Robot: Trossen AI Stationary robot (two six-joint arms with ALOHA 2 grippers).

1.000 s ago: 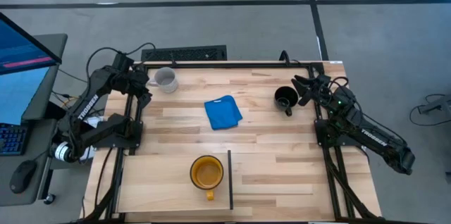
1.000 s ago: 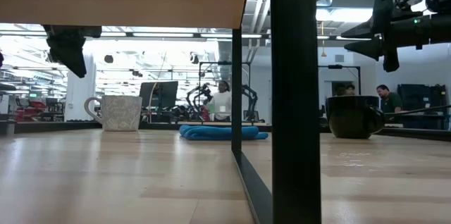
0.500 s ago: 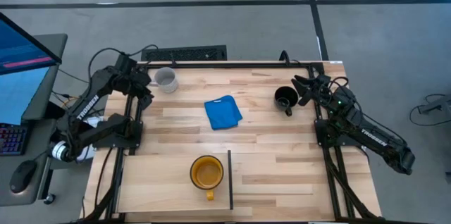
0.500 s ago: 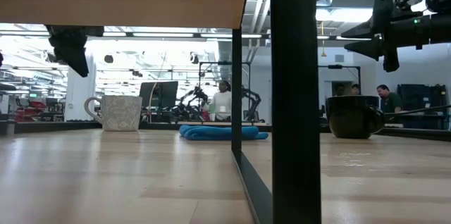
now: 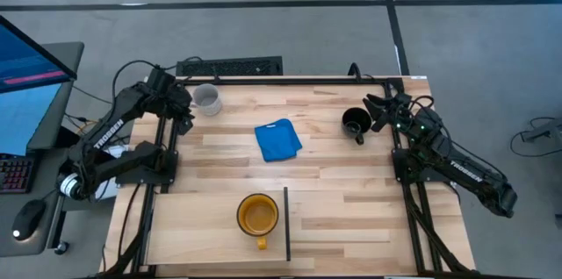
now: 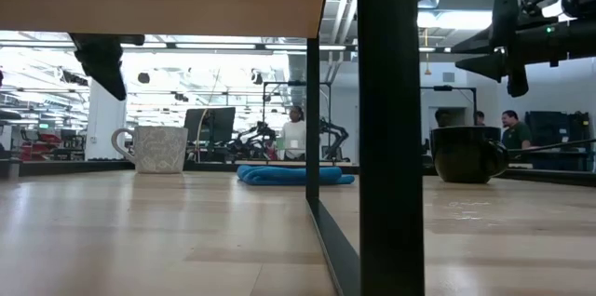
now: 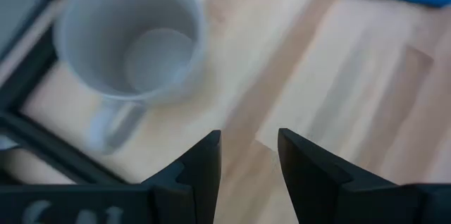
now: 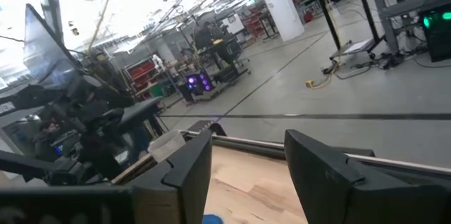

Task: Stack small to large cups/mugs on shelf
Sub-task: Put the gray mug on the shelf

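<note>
- Grey-white mug (image 5: 206,99) sits upright at the far-left corner of the table, mouth up and empty, handle pointing toward the table's edge rail (clear in the left wrist view (image 7: 127,44)).
- Left gripper (image 5: 178,103) hovers just beside that mug, above the table and not touching it. Fingers parted with a modest gap, nothing between them (image 7: 248,155).
- Black mug (image 5: 356,122) stands upright near the far-right edge. Right gripper (image 5: 384,108) is raised just beside it, fingers apart and empty (image 8: 246,164); its wrist camera looks out into the room, so the mug isn't in that view.
- Yellow mug (image 5: 258,216) is upright at the near-middle, just left of the thin dark divider (image 5: 287,223), handle toward the near edge.
- Shelf (image 5: 351,222) is the paler panel left of the divider; yellow mug on it already.
- Blue cloth (image 5: 277,139) lies flat mid-table, well apart from all three mugs.
- Handling, my read: rigid, likely ceramic, so chips if knocked or dropped. The black one is glossy and looks slippery.
- Grip choice: one finger inside the rim, one outside, pinching the wall opposite the handle (present finger gap looks too narrow to span a whole mug body).
- Nest gently; ceramic on ceramic can crack or jam.
</note>
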